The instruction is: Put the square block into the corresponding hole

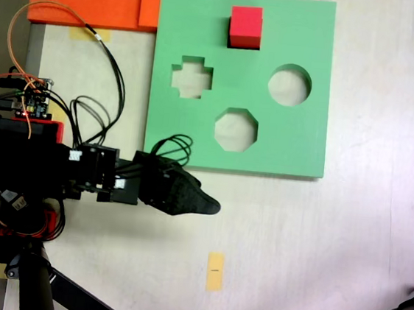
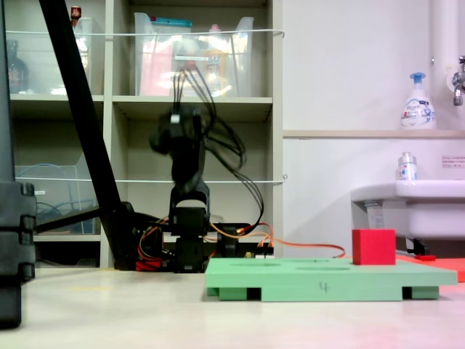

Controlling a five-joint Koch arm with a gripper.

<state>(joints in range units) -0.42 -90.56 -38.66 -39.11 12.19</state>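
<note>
In a fixed view from above, the arm reaches from its base at the left edge of the table toward the right, its black links lying in a nearly straight line. The end effector is a dark tapered shape pointing right, over the bare table, holding nothing. Its jaws overlap, so whether they are parted cannot be told. Cables loop above the wrist. In a fixed view from table level, the arm stands folded and upright, the end effector raised high and blurred.
</note>
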